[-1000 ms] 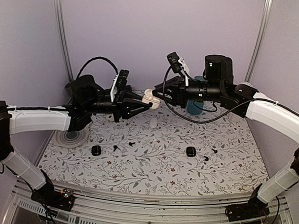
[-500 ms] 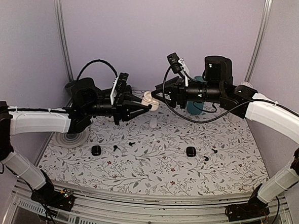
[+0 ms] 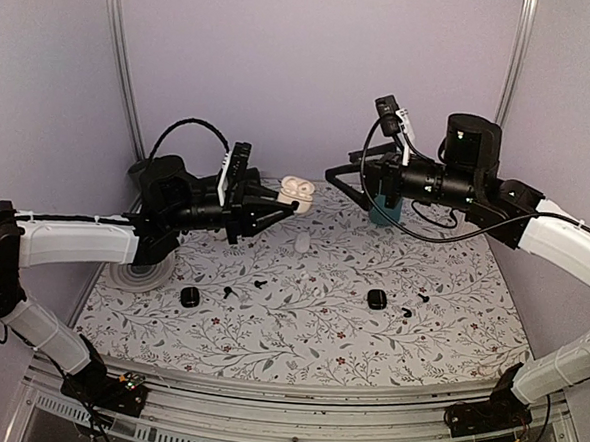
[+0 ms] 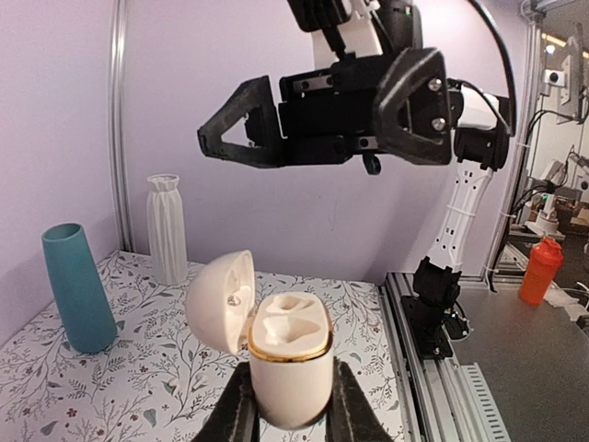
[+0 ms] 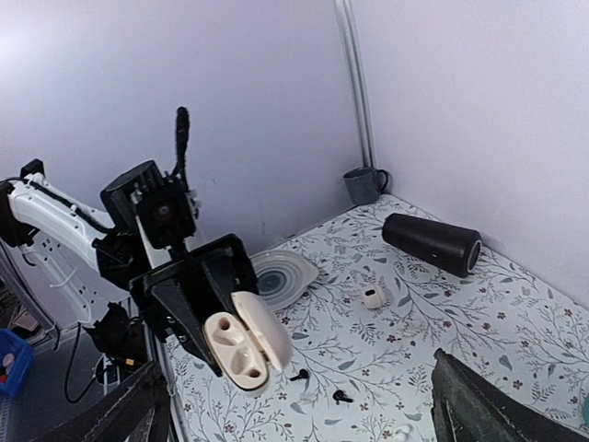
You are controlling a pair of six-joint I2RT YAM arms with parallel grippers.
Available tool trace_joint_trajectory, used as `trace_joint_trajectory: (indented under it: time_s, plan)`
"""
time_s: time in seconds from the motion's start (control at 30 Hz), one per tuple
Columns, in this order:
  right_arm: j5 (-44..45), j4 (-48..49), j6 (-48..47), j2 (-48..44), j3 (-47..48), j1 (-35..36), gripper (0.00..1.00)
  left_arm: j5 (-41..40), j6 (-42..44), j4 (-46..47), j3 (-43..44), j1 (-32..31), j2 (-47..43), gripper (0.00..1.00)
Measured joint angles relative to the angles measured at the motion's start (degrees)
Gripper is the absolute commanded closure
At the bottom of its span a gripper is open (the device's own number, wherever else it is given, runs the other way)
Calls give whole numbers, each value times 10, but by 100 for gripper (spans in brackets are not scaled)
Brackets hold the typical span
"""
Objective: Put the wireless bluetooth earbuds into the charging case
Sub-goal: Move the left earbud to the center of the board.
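My left gripper is shut on the white charging case, holding it up above the table's back middle. In the left wrist view the case stands upright between the fingers with its lid swung open to the left and both sockets empty. My right gripper hangs open to the right of the case, apart from it, with nothing in it. Black earbuds lie on the patterned table: two left of centre, two right of centre. The right wrist view shows the open case and two black earbuds below it.
Two small black cases lie among the earbuds. A small white object sits under the held case. A teal vase stands at the back, a grey plate at the left, a black cylinder and a mug beyond.
My right gripper has opened wide and drawn back to the right, away from the case. The case stays in the left gripper, its lid now standing open.
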Motion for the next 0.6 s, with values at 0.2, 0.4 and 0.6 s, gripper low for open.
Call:
trace_joint_trajectory:
  time_s: [0.2, 0.4, 0.6]
  plan:
    - [47, -3, 53, -22, -52, -45, 1, 0, 9, -5, 0, 2, -4, 100]
    - [72, -37, 104, -24, -123, -94, 0, -2, 19, -12, 0, 5, -27, 100]
    - [103, -63, 154, 2, -161, -139, 8, -7, 25, -22, 0, 8, -40, 100]
